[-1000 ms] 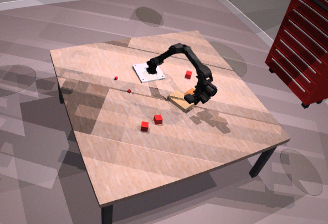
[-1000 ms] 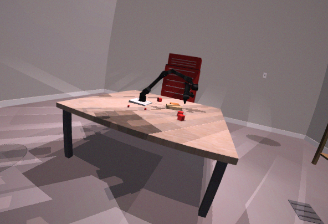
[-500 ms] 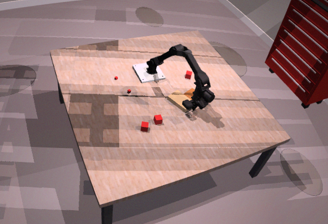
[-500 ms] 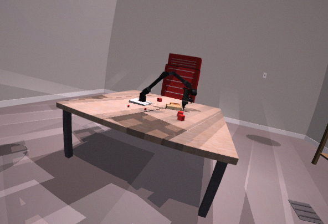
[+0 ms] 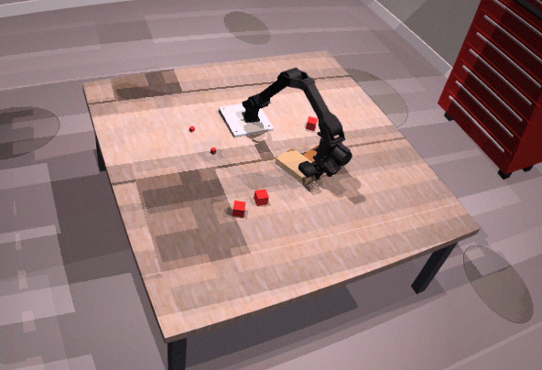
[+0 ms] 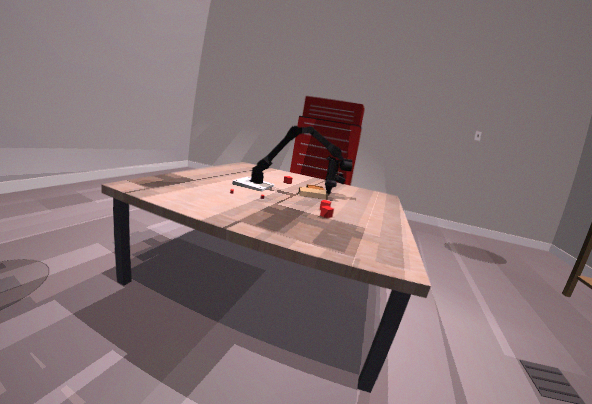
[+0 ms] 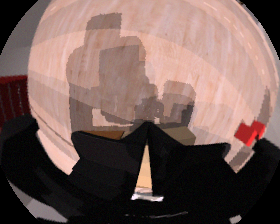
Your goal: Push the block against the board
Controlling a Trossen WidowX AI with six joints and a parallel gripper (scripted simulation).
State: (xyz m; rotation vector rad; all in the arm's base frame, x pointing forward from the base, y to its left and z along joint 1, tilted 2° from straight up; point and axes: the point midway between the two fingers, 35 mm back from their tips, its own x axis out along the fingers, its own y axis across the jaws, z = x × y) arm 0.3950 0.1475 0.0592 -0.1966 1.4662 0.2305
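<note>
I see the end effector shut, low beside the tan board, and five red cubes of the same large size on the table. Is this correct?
Not quite. The red pieces are not all the same size: three are larger cubes and two are much smaller, as the top view shows. The rest holds: the end effector is shut, low beside the tan board on the table.

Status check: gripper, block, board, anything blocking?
Gripper shut, empty, low beside board. Orange block touching board, mostly hidden behind arm. Red cubes nearby, not in the way.
</note>
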